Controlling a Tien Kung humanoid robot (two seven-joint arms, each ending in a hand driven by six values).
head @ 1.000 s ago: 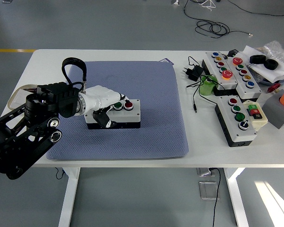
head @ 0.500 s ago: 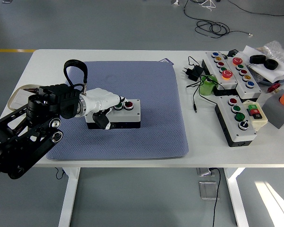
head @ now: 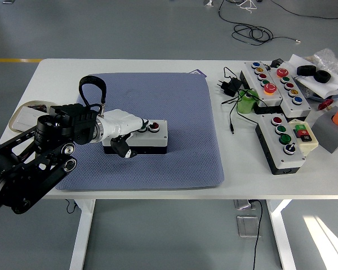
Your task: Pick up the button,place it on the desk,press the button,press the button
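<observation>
- At the left, the left arm reaches in from the lower corner over the blue mat, and its white left hand lies on top of the button box.
- The fingers are curled loosely over the box's left half, covering the green button, while the thumb hangs down its front face; it looks like a pressing touch more than a carrying grasp, though I cannot tell for sure whether the box is pinched.
- The box sits flat on the mat, left of the mat's middle, with its red button showing just past the fingertips.
- Judging from that, picking up and setting down appear done, and the work is in the pressing stage (which of the two presses this is cannot be read).
- Compared with the earlier frames, the hand has slid a little right and downward, the wrist has come in further, and the green button that showed before is now hidden; the box itself has not shifted.
- To the right, the other control boxes and loose cables lie well apart, untouched.
- The right arm is not in view.
</observation>
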